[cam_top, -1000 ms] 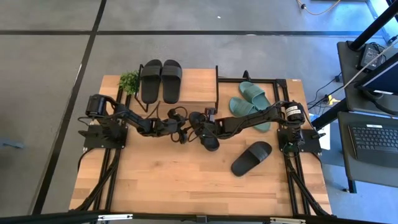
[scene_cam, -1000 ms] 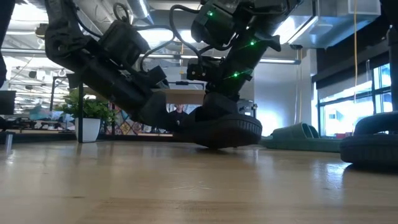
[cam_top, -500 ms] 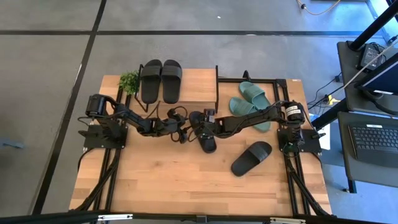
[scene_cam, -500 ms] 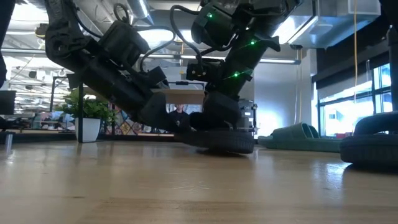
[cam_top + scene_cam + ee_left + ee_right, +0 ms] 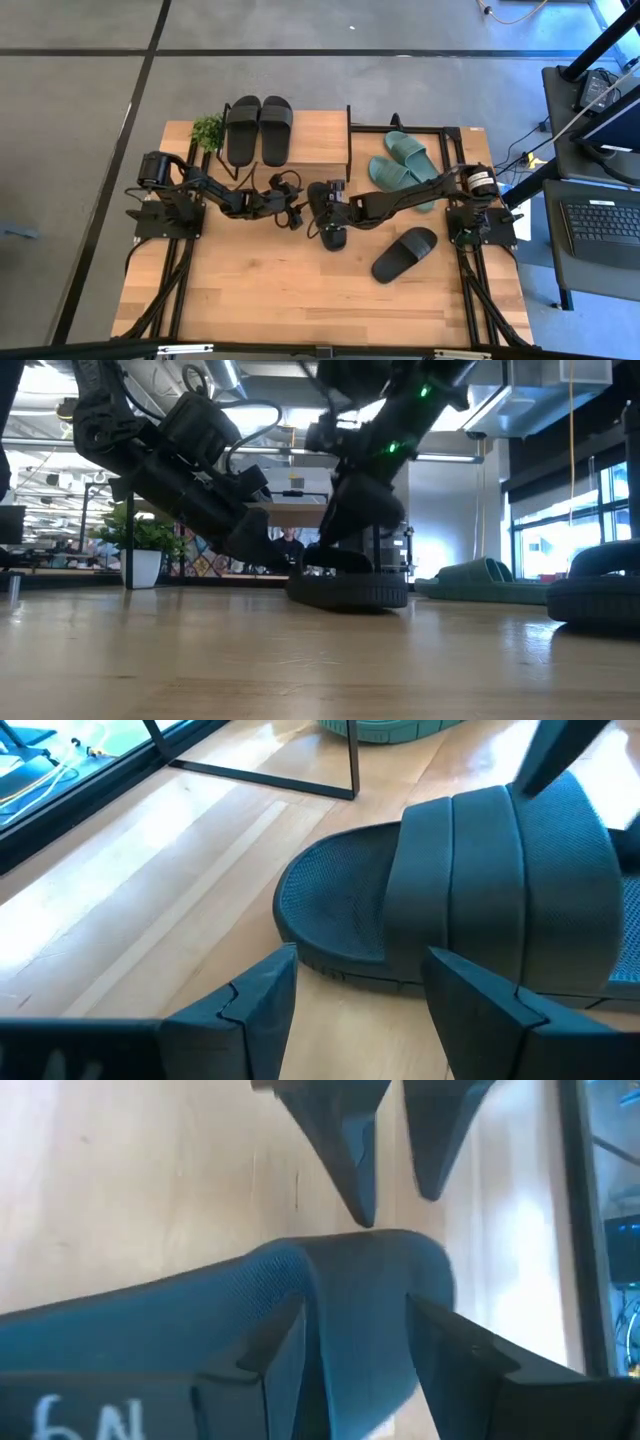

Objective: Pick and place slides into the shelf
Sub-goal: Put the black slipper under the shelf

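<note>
slides were the job, and your right gripper (image 5: 333,204) sat over a black slide (image 5: 329,213) near the middle of the table (image 5: 260,290), just in front of the shelf (image 5: 318,140). its fingers (image 5: 452,1360) stood apart on either side of the strap, with no squeeze on it that you could see, and in the low view the sole lay flat on the wood. your left gripper (image 5: 296,213) was just beside that slide on its left, jaws wide apart and pointed at the toe end, holding nothing.

moving outward, a second black slide (image 5: 404,254) lay loose toward the right edge of the table, well apart from both arms. two teal slides (image 5: 398,160) sat together near the back right corner, beside the shelf's black frame. on the shelf's top board at the back a pair of black slides (image 5: 259,129) was already set side by side, with a small plant (image 5: 208,130) at their left.

by my reckoning you had two of six placed and four to go: the one between your grippers, the loose black one, and both teal ones.
</note>
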`<state>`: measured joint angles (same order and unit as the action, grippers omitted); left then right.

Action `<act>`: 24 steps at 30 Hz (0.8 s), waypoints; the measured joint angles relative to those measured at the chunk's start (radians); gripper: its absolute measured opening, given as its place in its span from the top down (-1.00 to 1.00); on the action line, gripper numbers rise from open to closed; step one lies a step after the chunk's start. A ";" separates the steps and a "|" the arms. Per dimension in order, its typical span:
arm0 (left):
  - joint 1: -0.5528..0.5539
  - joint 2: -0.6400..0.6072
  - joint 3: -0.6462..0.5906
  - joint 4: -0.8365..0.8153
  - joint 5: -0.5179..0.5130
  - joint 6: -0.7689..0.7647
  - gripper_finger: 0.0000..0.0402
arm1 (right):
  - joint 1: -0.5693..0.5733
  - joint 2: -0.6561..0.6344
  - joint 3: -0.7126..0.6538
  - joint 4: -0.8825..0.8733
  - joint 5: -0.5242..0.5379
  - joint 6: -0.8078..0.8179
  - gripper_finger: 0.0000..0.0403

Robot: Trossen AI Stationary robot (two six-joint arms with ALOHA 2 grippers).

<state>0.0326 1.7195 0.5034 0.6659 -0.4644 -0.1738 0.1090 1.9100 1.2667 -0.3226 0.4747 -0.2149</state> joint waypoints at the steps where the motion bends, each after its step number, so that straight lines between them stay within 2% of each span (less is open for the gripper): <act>1: 0.000 0.000 0.000 -0.001 0.000 0.000 -0.02 | 0.004 -0.012 0.000 -0.008 0.001 0.001 0.15; 8: 0.000 0.000 0.000 -0.021 0.000 0.000 -0.02 | 0.061 -0.118 0.000 -0.165 -0.029 0.064 0.15; 10: 0.000 0.000 0.000 -0.031 0.000 0.000 -0.02 | 0.079 -0.148 0.000 -0.220 -0.122 0.082 0.15; 12: 0.000 0.000 0.000 -0.031 0.000 0.000 -0.02 | 0.092 -0.168 0.000 -0.240 -0.264 0.105 0.15; 15: 0.000 0.000 0.000 -0.030 0.001 0.000 -0.02 | 0.100 -0.175 0.001 -0.232 -0.475 0.137 0.15; 19: 0.000 0.000 0.000 -0.028 0.001 0.000 -0.02 | 0.098 -0.155 0.001 -0.222 -0.689 0.179 0.15; 21: 0.000 0.000 0.000 -0.028 0.001 0.000 -0.02 | 0.098 -0.133 0.001 -0.208 -0.755 0.188 0.15; 24: 0.000 0.000 0.000 -0.029 0.001 0.000 -0.02 | 0.099 -0.092 0.001 -0.188 -0.776 0.199 0.15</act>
<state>0.0326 1.7195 0.5034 0.6372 -0.4633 -0.1734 0.2085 1.8182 1.2678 -0.5102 -0.3010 -0.0159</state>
